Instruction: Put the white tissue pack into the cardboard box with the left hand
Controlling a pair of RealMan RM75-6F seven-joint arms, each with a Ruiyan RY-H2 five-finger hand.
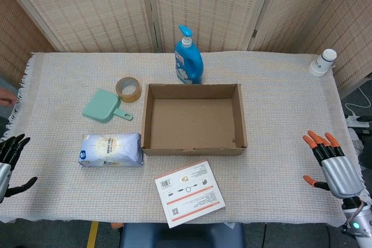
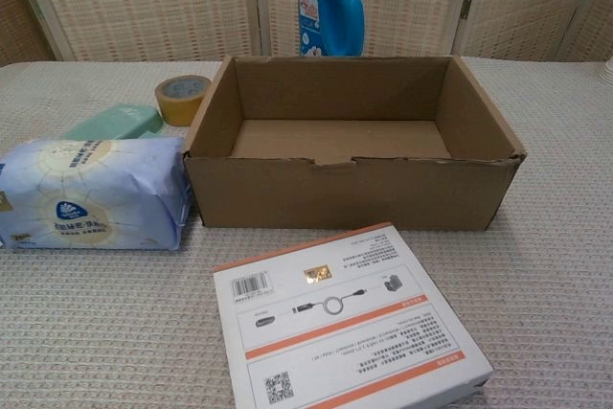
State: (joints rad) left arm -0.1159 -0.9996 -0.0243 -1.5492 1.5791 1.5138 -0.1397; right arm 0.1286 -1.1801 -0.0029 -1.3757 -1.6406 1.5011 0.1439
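The white tissue pack (image 1: 110,150) lies flat on the cloth, just left of the cardboard box (image 1: 193,148); in the chest view the tissue pack (image 2: 92,194) almost touches the box's (image 2: 351,189) front left corner. The box stands open and empty. My left hand (image 1: 10,158) hovers at the table's left edge, well left of the pack, fingers spread and holding nothing. My right hand (image 1: 332,164) sits at the far right edge, fingers apart and empty. Neither hand shows in the chest view.
A blue pump bottle (image 1: 188,58) stands behind the box. A tape roll (image 1: 128,89) and a green dustpan-shaped scoop (image 1: 103,106) lie behind the pack. A flat white-and-orange packet (image 1: 189,193) lies in front of the box. A small white device (image 1: 322,62) sits far right.
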